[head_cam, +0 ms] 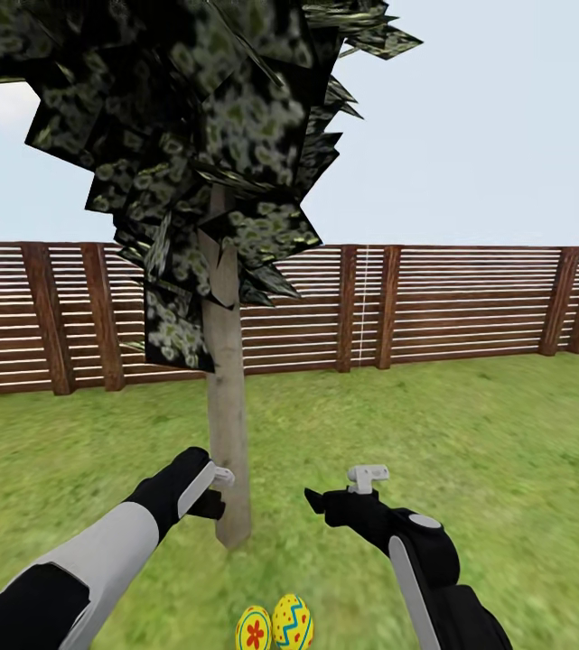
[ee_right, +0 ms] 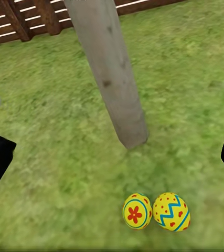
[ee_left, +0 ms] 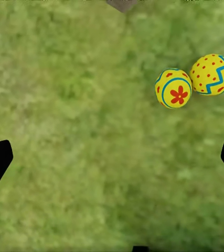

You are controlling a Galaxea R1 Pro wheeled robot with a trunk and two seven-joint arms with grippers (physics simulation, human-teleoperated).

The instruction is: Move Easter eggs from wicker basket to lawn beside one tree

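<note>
Yellow glossy flower-marked egg (head_cam: 254, 629) and zigzag-marked egg (head_cam: 293, 621) are seen touching on the mottled green lawn (head_cam: 470, 451), below and between both tools, beside the pale grey-brown tree trunk (head_cam: 228, 424). Left tool (head_cam: 215, 492) and right tool (head_cam: 318, 502) are spread apart and empty; no third egg is shown.

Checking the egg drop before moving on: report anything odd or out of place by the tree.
Nothing stands out. The flower egg and zigzag egg lie side by side on the lawn near the tree trunk, intact. Both grippers are open and empty.
</note>
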